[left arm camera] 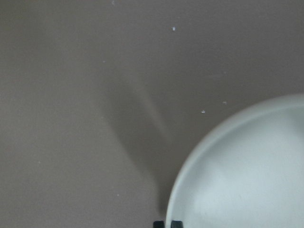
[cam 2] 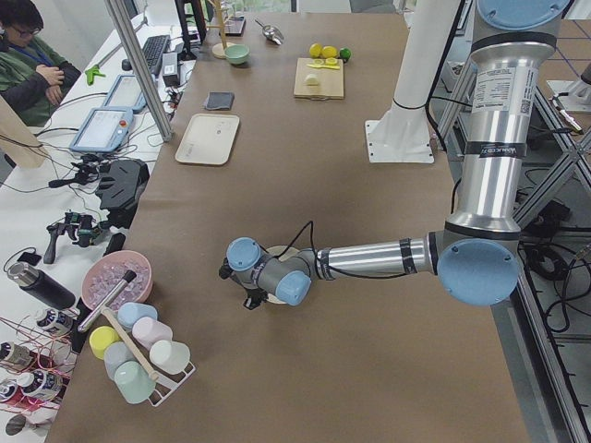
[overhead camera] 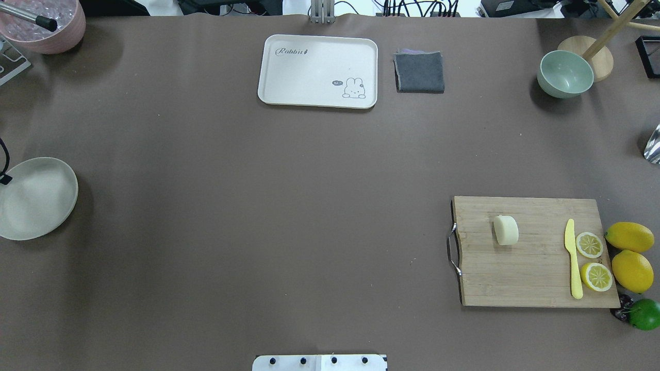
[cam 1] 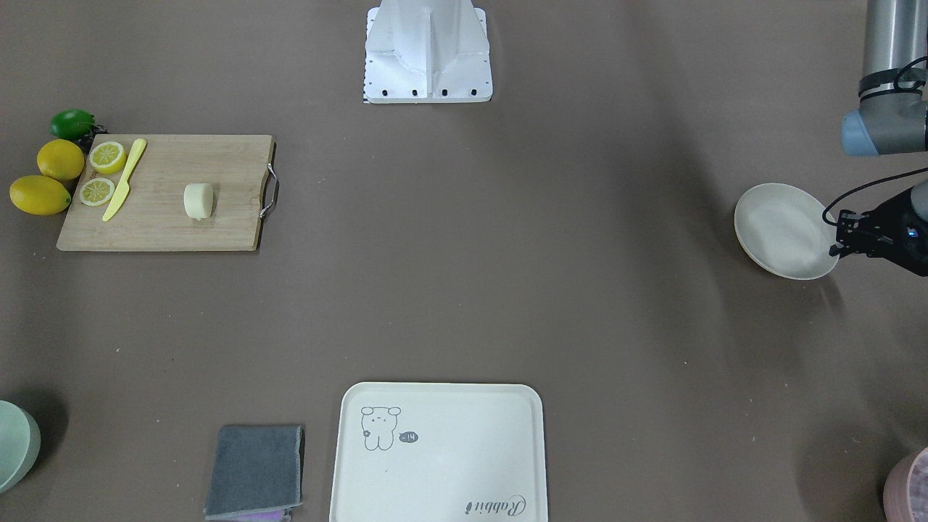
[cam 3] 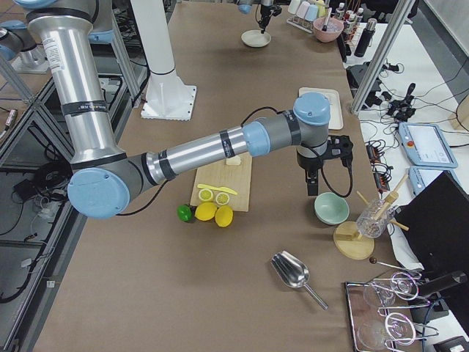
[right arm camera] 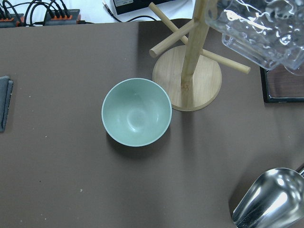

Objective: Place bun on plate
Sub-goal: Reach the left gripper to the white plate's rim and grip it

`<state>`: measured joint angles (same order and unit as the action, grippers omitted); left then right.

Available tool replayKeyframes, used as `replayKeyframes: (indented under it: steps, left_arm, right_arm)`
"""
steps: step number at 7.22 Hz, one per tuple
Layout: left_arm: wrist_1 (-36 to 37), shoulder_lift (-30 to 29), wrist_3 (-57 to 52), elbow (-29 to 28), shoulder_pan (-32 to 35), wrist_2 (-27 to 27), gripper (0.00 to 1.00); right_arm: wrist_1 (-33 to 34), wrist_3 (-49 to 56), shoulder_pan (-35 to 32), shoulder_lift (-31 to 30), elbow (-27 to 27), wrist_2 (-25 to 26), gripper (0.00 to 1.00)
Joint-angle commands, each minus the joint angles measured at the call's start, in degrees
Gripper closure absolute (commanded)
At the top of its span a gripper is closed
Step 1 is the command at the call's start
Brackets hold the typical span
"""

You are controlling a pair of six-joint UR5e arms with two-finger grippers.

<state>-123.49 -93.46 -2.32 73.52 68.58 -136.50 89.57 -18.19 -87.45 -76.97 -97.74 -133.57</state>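
The bun point(cam 1: 198, 201) point(overhead camera: 506, 230), a pale cream stubby lump, lies on a wooden cutting board point(overhead camera: 536, 268), far from both grippers. The off-white plate point(cam 1: 779, 228) point(overhead camera: 36, 198) rests at the table's end on my left. My left gripper point(cam 1: 835, 248) point(left arm camera: 167, 223) is at the plate's rim, its tips close together on that rim point(left arm camera: 247, 175). My right gripper point(cam 3: 313, 189) hangs above the pale green bowl point(right arm camera: 137, 112); it shows only in the side view, and it is open.
On the board lie a yellow knife point(overhead camera: 573, 260) and two lemon halves point(overhead camera: 589, 245), with whole lemons point(overhead camera: 631, 270) beside them. A cream tray point(overhead camera: 317, 72) and grey cloth point(overhead camera: 419, 72) sit at the far edge. A wooden stand point(right arm camera: 187, 78) and metal scoop point(right arm camera: 270, 199) flank the bowl.
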Motion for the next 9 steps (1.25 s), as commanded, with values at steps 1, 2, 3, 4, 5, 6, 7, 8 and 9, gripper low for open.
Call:
replayKeyframes:
  steps: [1, 2, 3, 4, 5, 6, 7, 8, 9]
  left_arm:
    - [1.22, -2.85, -0.41, 0.57, 0.23, -3.48, 1.0]
    - [1.32, -4.18, -0.32, 0.58, 0.93, -6.64, 1.0]
    - [1.49, -6.89, 4.46, 0.58, 1.2, -7.81, 1.0]
    - [1.32, -10.83, 11.91, 1.01, 1.2, -8.6, 1.0]
    - [0.88, -16.09, 21.47, 1.54, 0.59, -8.78, 1.0]
    - [0.62, -20.93, 31.13, 2.33, -1.41, -8.61, 1.0]
    - [0.7, -23.76, 37.93, 3.55, -5.7, -8.0, 1.0]
    - [0.7, -26.23, 43.13, 4.96, -7.48, -5.65, 1.0]
    - [0.62, -26.86, 48.67, 7.32, -11.76, -1.97, 1.0]
  right_arm:
    - [0.08, -0.17, 0.0, 0.06, -0.25, -0.02, 0.0]
    - [-0.01, -0.17, 0.0, 0.24, -0.34, -0.02, 0.0]
    - [0.51, -1.05, 0.17, 0.59, -0.17, -0.55, 0.0]
    - [0.43, -3.32, 0.52, 1.02, -0.25, -0.64, 0.0]
    - [0.34, -3.51, 1.05, 1.03, -0.17, -0.73, 0.0]
    - [0.43, -3.6, 1.23, 1.03, -0.08, -0.99, 0.0]
    - [0.08, -3.52, 1.4, 0.94, 0.44, -0.99, 0.0]
    - [0.08, -3.6, 1.58, 1.03, 0.45, -0.9, 0.0]
    - [0.08, -3.6, 1.58, 1.03, 0.53, -0.9, 0.0]
